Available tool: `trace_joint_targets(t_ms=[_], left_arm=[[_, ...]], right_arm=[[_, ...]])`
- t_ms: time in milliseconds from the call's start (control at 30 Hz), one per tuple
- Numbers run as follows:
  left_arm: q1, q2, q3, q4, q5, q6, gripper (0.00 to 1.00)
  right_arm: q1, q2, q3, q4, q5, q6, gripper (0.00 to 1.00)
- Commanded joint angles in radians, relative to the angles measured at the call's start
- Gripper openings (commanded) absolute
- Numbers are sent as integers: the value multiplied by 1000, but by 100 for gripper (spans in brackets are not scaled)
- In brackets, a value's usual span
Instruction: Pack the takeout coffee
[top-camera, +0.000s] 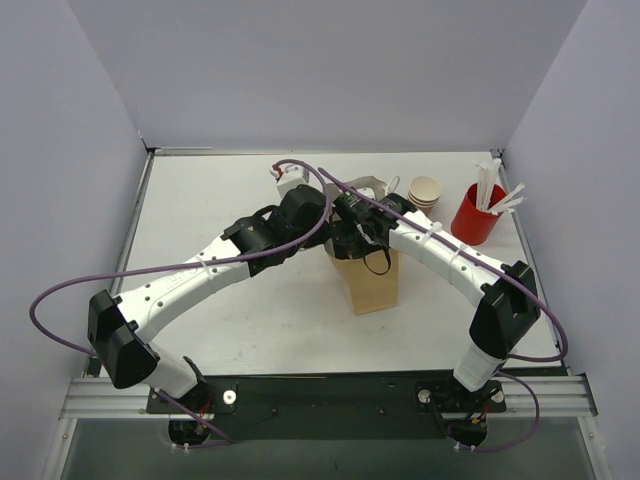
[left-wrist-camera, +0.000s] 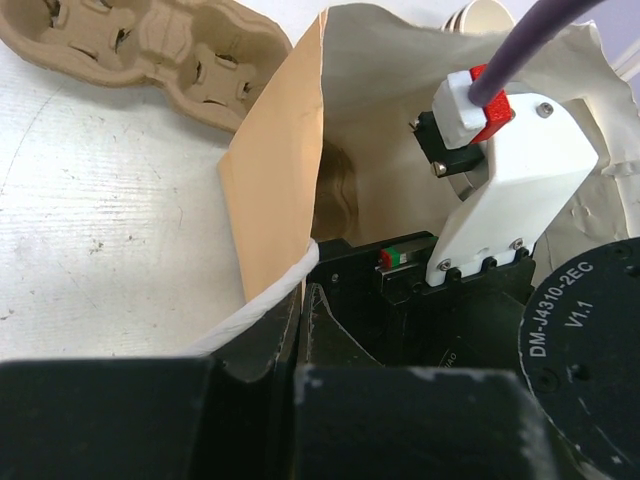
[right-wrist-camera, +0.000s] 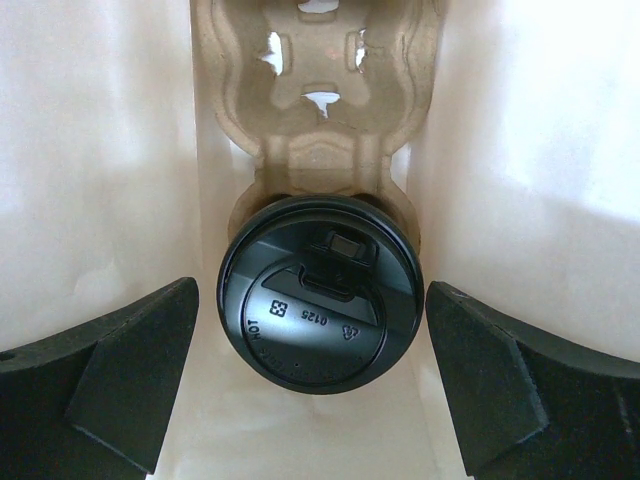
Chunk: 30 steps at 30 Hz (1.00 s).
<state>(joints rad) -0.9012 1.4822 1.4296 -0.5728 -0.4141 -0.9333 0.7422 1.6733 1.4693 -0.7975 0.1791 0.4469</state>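
Observation:
The takeout coffee (right-wrist-camera: 318, 300) shows from above as a round black lid; its cup body is hidden beneath. It sits in one slot of a brown pulp carrier (right-wrist-camera: 322, 110) at the bottom of a kraft paper bag (top-camera: 372, 285). My right gripper (right-wrist-camera: 312, 330) reaches down inside the bag and stands open, one finger (right-wrist-camera: 130, 370) on each side of the lid and clear of it. The left gripper (left-wrist-camera: 298, 300) is shut on the bag's rim (left-wrist-camera: 262, 300) and holds the mouth apart.
A second pulp carrier (left-wrist-camera: 150, 50) lies on the table behind the bag. A stack of tan cups (top-camera: 425, 190) and a red cup with white straws (top-camera: 478, 212) stand at the back right. White walls enclose the table on three sides.

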Motion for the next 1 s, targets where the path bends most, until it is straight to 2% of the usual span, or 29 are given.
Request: trace_joint_targets(t_ms=[0, 433, 967], left_arm=[[-1, 12, 57, 24, 28, 10, 0], [1, 18, 69, 17, 28, 36, 0], [-2, 26, 81, -4, 47, 116, 0]], right_arm=[[19, -49, 55, -31, 34, -13, 91], [28, -46, 68, -42, 60, -13, 91], [-61, -53, 63, -20, -85, 9, 91]])
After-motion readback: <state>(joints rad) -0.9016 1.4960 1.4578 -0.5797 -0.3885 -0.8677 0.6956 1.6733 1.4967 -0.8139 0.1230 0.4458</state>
